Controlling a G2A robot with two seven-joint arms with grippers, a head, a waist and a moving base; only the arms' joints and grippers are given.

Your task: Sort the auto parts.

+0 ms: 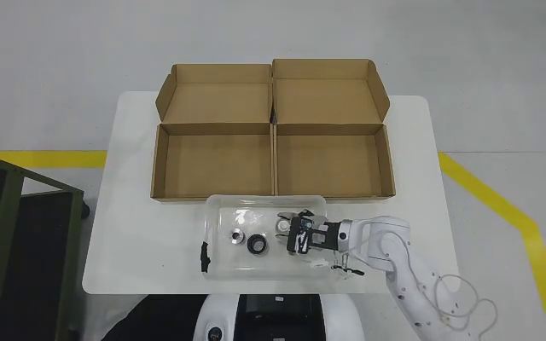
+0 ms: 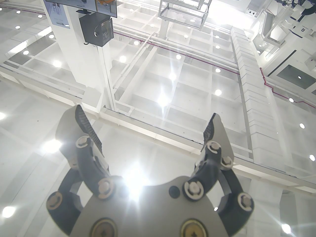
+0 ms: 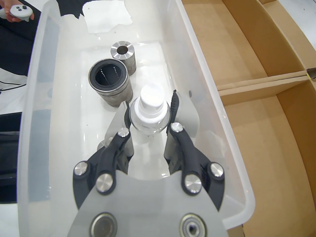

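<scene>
Right tool (image 3: 150,109) clamped on small clear bottle (image 3: 149,122) with white cap, right half of clear bin (image 3: 39,75), near edge of counter (image 1: 128,222). Black-rimmed bearing (image 3: 109,85), steel sleeve (image 3: 123,55) stood left of bottle. Left tool (image 2: 147,114) gaped wide, empty.

light: bright, even | glare: ceiling lamps (image 2: 163,99) flare, left wrist view | edges: bowed

A white table (image 1: 128,170) stands on a grey floor (image 1: 68,51) with yellow lines (image 1: 51,158), a dark green rack (image 1: 43,247) sits beside it, and many round lights (image 2: 172,76) shine in the white ceiling (image 2: 197,94) near a white pillar (image 2: 84,75).
</scene>
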